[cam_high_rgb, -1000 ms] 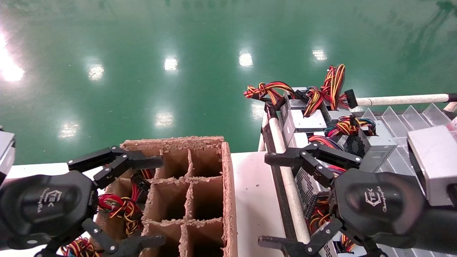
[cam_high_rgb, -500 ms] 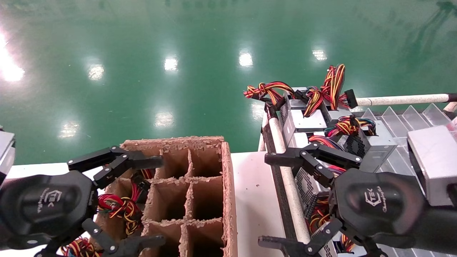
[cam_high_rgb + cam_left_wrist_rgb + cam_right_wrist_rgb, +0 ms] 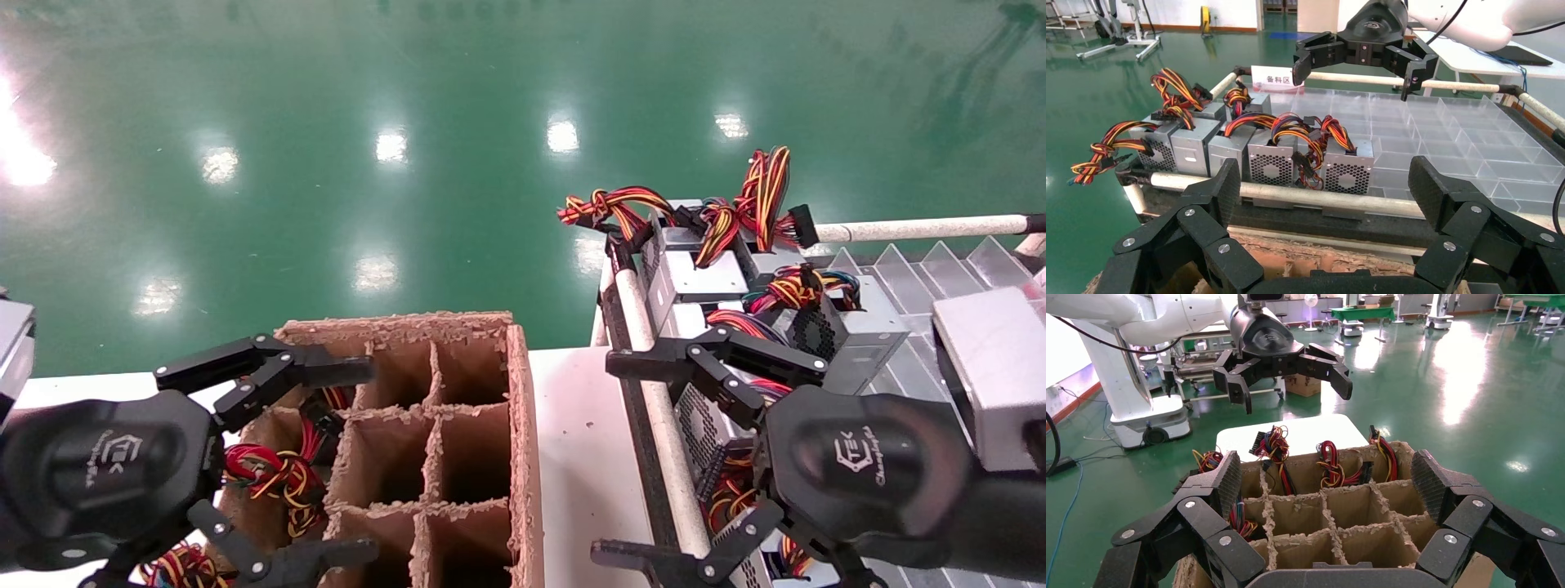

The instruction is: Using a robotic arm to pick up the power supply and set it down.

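Several silver-grey power supplies point(image 3: 695, 282) with red, yellow and black wire bundles stand in a row at the near end of a cart; their fan grilles point(image 3: 1273, 165) show in the left wrist view. My right gripper point(image 3: 609, 459) hovers open and holds nothing above the cart's padded rail and the nearest power supply point(image 3: 701, 420). It also shows across the cart point(image 3: 1355, 76). My left gripper point(image 3: 361, 461) hangs open and holds nothing over the left side of a cardboard divider box point(image 3: 523, 425). From the right wrist view it appears beyond the box point(image 3: 1292, 391).
Wire bundles point(image 3: 1275, 444) stick out of the box's far cells; nearer cells point(image 3: 1352, 508) look hollow. The box stands on a white table point(image 3: 580, 457). A clear plastic compartment tray point(image 3: 1462, 141) fills the cart behind the supplies. A white padded rail point(image 3: 1291, 193) edges the cart. Green floor lies beyond.
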You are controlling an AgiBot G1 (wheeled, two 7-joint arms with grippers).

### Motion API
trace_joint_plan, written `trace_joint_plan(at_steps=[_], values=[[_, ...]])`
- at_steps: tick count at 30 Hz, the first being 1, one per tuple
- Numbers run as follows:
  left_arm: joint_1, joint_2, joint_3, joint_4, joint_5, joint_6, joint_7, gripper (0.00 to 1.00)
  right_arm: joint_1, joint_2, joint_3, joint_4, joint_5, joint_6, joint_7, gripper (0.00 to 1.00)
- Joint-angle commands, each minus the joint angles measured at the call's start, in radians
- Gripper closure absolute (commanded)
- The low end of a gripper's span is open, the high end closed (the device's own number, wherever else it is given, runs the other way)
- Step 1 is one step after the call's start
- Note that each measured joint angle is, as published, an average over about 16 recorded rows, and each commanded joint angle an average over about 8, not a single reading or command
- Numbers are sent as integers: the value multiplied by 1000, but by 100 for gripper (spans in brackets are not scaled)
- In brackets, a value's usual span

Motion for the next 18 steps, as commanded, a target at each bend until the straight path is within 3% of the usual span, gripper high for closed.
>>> trace_joint_plan(at_steps=[1,18], values=[[0,0,0,0,0,0,0,0,0,0,0,0,0,0,0,0],[0,0,0,0,0,0,0,0,0,0,0,0,0,0,0,0]])
